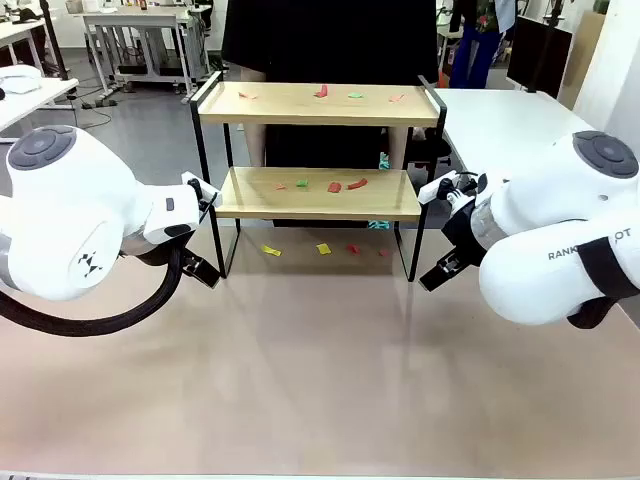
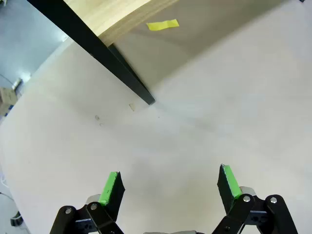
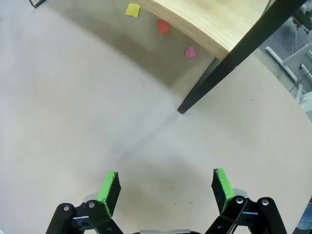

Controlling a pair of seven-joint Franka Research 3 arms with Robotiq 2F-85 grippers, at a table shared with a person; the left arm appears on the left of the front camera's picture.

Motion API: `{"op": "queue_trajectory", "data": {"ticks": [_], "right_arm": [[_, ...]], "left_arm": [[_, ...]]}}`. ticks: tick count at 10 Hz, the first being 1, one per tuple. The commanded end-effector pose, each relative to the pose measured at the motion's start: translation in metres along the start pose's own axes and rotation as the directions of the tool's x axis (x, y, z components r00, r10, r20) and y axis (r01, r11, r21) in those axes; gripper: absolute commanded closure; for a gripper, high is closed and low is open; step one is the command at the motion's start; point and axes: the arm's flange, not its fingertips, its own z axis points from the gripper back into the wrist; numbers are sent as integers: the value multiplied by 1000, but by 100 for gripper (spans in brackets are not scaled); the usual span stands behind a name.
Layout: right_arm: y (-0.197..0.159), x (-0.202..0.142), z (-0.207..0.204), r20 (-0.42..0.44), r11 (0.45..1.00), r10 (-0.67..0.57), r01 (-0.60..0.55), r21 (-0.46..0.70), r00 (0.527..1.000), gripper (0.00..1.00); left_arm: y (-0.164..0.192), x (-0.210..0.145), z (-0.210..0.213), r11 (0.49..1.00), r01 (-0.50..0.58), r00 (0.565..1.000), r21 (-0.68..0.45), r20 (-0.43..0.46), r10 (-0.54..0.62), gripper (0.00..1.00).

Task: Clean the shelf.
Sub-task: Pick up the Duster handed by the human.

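Facing you: small two-tier shelf of light wooden boards in a thin black metal frame (image 1: 290, 205), at the far middle of the table (image 1: 320, 380), its long axis running from arm to arm.
Left fingers (image 1: 205, 272): spread wide, empty, low by the left front leg (image 2: 122, 73).
Right fingers (image 1: 438, 272): spread wide, empty, by the right front leg (image 3: 219, 73).
Litter: small coloured paper scraps (image 1: 335, 186) on both boards and underneath.
Nearer arm: neither overall, so choose by the scrap you go for.

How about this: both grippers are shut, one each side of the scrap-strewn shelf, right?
No, both are open: the wrist views show the left gripper and right gripper with jaws wide apart. They do flank the shelf strewn with scraps.
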Motion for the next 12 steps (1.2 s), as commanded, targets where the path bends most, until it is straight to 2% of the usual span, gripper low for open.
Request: {"op": "queue_trajectory", "data": {"ticks": [1, 8, 10, 11, 12], "right_arm": [[0, 0, 0, 0, 1000, 0, 0, 0, 1000, 0], [0, 0, 0, 0, 1000, 0, 0, 0, 1000, 0], [-36, 29, 39, 77, 997, -38, 32, 73, 996, 0], [-69, 41, 58, 117, 991, -72, 58, 122, 990, 0], [-88, 42, 68, 148, 986, -72, 48, 161, 986, 0]], "left_arm": [[0, 0, 0, 1000, 0, 1000, 0, 0, 0, 0], [0, 0, 0, 1000, 0, 1000, 0, 0, 0, 0], [16, 12, 41, 992, 43, 998, -121, 47, -37, 0], [35, 23, 69, 979, 51, 997, -196, 62, -39, 0], [47, 28, 83, 970, 66, 997, -235, 61, -53, 0]]}}
